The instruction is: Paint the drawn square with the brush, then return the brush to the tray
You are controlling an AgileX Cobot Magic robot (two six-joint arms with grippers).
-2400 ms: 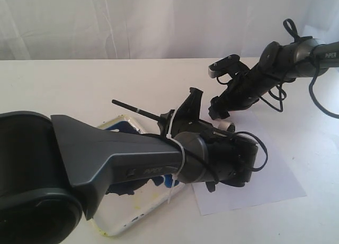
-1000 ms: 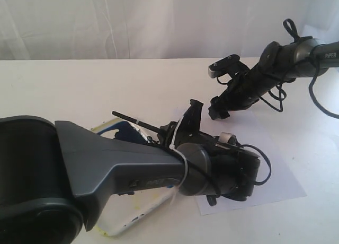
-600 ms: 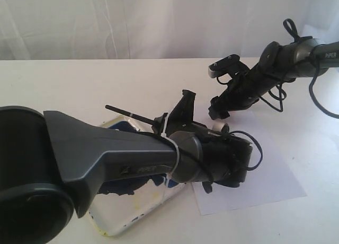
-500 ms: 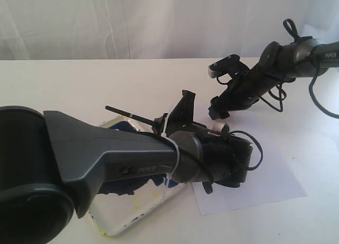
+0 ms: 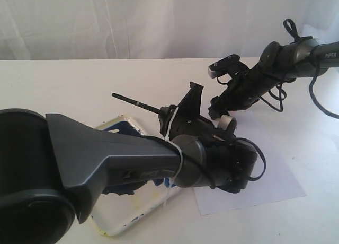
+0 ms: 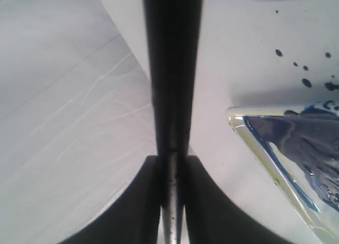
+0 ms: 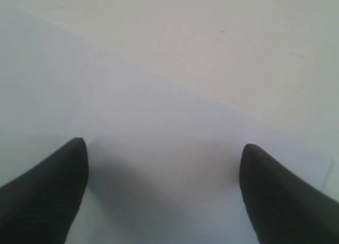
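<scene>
Pinching the brush [image 5: 135,103] tight in the left claw [image 6: 172,167], mid-frame, handle poking up-left. Holding the right claw [image 7: 164,146] spread wide over the paper [image 5: 275,175], upper right. Can't see the square, hidden behind the arm, so can't tell if painted. Not yet back in the tray [image 5: 124,226], lower left.

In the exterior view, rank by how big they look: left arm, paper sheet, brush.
Largest: left arm, though closest to the camera.
Then paper sheet, partly covered.
Smallest: brush, only a thin handle showing.
</scene>
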